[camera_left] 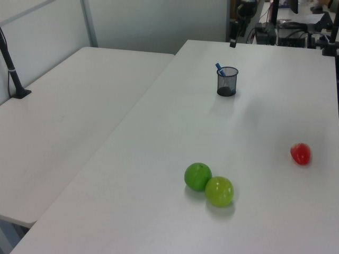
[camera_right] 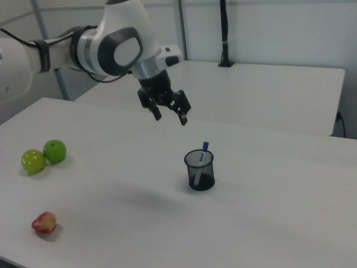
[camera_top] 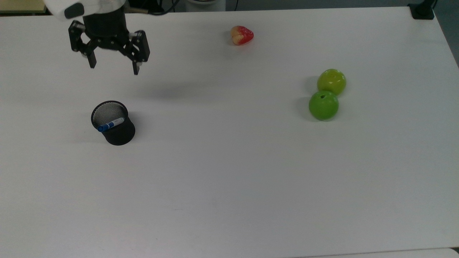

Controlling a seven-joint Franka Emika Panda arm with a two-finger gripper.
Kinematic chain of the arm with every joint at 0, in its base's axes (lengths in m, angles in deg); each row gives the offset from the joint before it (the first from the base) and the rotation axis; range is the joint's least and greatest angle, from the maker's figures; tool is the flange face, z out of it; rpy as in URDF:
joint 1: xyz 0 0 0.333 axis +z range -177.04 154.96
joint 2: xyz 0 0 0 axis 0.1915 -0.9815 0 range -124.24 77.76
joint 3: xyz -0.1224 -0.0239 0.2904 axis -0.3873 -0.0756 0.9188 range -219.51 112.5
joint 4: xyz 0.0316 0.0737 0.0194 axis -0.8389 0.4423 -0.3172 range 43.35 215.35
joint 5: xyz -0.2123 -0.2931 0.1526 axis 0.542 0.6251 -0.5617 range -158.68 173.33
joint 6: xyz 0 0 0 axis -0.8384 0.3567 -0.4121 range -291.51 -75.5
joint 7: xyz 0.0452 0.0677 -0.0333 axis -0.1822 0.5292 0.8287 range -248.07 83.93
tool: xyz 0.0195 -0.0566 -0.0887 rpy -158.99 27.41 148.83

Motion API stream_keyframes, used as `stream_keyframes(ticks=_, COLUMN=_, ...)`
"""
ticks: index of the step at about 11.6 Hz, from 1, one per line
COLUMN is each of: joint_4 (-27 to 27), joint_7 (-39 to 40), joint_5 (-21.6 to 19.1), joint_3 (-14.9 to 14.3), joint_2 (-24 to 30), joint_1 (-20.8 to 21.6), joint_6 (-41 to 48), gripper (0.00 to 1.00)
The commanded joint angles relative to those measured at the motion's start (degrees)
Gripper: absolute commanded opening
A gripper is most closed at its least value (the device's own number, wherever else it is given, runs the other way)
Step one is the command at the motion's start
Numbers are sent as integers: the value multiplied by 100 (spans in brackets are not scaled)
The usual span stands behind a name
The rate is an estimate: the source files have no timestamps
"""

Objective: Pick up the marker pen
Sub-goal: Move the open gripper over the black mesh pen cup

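Marker pen point(camera_top: 111, 124): we see it standing tilted inside the black mesh cup point(camera_top: 118, 133), its blue cap up and leaning on the rim at the top view's left; in the right view the cap pokes just above the rim.
Cup: it sits upright on the white table point(camera_top: 229, 186), toward the top view's left, well apart from the fruit.
Step in hand: we judge this to be the approach, with the pen not yet touched.
How to do it well: we want the gripper point(camera_top: 114, 70) centred over the exposed cap end, not over the cup's middle, since the cap is the part that clears the rim.
Finger alignment: we would turn the fingers point(camera_top: 136, 68) so they close across the barrel, one on each side, and keep both inside or above the rim so the mesh is not caught.
Descent: we would come down gently, because the cup looks light and may tip or slide if a finger presses its wall.
Lift: we would draw the pen out along its own lean, so it does not drag the cup over.
Tool state: we see the two fingers spread wide apart and nothing between them.
Arm pose: in the right view the gripper point(camera_right: 169, 116) hangs above the table, up and toward the right view's left of the cup, fingers pointing down and tilted slightly.
Other things: two green apples point(camera_top: 323, 104) touch each other, and a red-and-yellow fruit point(camera_top: 242, 35) lies alone near the top view's upper edge; none of them is in our way.
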Motion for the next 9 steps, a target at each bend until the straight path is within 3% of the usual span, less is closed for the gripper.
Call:
stream_keyframes(ticks=1, joint_4=87, joint_7=68, joint_5=-54, joint_3=-21, joint_2=-401, joint_1=-106, joint_6=-910, gripper=100)
stream_keyframes(ticks=5, joint_4=96, joint_7=68, joint_5=-72, joint_3=-30, joint_2=-859, joint_1=-220, joint_6=-1773, gripper=99)
stream_keyframes(ticks=9, joint_4=105, joint_7=68, joint_5=-72, joint_3=-30, joint_2=-1219, joint_1=-308, joint_6=-2371, gripper=78)
